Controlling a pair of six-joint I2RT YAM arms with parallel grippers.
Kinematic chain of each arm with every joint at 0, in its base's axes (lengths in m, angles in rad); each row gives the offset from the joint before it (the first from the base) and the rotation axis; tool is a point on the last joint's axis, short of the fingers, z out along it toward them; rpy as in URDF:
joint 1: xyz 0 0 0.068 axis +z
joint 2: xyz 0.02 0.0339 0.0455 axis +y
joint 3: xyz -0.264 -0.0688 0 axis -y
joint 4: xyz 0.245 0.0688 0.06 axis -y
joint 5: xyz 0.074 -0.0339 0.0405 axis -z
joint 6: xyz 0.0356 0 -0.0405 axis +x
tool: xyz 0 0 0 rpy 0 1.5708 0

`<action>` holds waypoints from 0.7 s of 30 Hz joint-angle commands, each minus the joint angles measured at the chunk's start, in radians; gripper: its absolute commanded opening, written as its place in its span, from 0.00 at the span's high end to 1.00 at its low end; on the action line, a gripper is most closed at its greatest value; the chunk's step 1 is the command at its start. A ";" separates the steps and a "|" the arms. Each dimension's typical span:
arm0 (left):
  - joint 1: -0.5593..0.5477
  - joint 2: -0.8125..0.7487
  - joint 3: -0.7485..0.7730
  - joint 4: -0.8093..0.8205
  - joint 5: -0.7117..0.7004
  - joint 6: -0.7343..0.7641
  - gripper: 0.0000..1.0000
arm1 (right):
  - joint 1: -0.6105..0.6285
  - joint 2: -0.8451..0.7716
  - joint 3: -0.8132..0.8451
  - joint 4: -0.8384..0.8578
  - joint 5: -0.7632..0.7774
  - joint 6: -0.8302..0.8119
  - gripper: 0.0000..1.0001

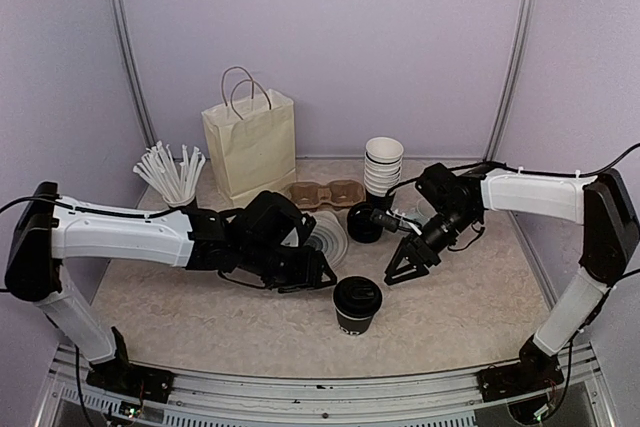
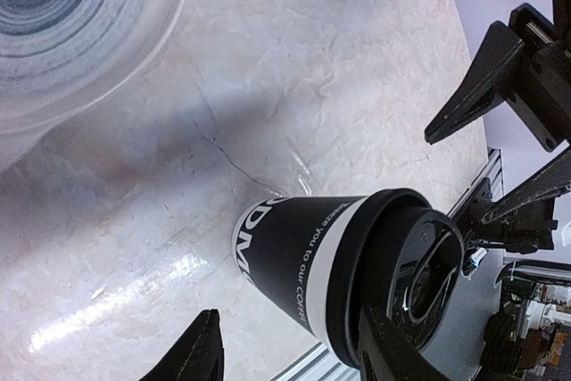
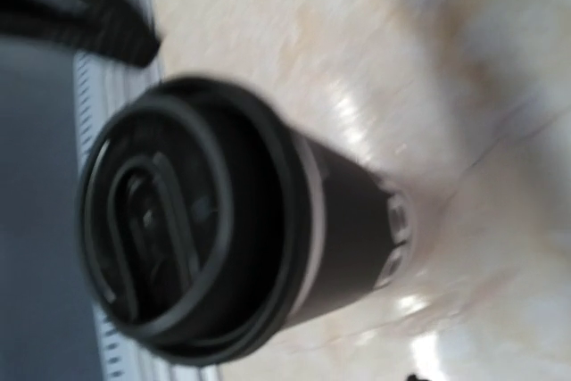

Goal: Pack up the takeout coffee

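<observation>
The takeout coffee [image 1: 357,304] stands between spread jaws at the table's [image 1: 480,287] near edge.
The left gripper [image 1: 318,275] and right gripper [image 1: 405,269] flank it, pinching nothing; matte black paper, white lettering, glossy round lid [image 1: 357,294].

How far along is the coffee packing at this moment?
Done: the black lid is on the takeout coffee, which stands upright on the table near the front edge. In hand: nothing is gripped; the left claw and right claw are open, one on each side of the cup. Left: grasping the cup and carrying it, presumably to the paper bag at the back.
</observation>
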 commanded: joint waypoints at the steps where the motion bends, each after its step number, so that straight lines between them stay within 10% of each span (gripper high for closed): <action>1: 0.001 -0.044 -0.047 0.082 0.078 -0.062 0.50 | -0.003 0.013 -0.033 -0.022 -0.108 -0.018 0.43; 21: -0.013 -0.048 -0.085 0.090 0.108 -0.121 0.60 | 0.021 0.092 0.004 -0.023 -0.155 -0.017 0.46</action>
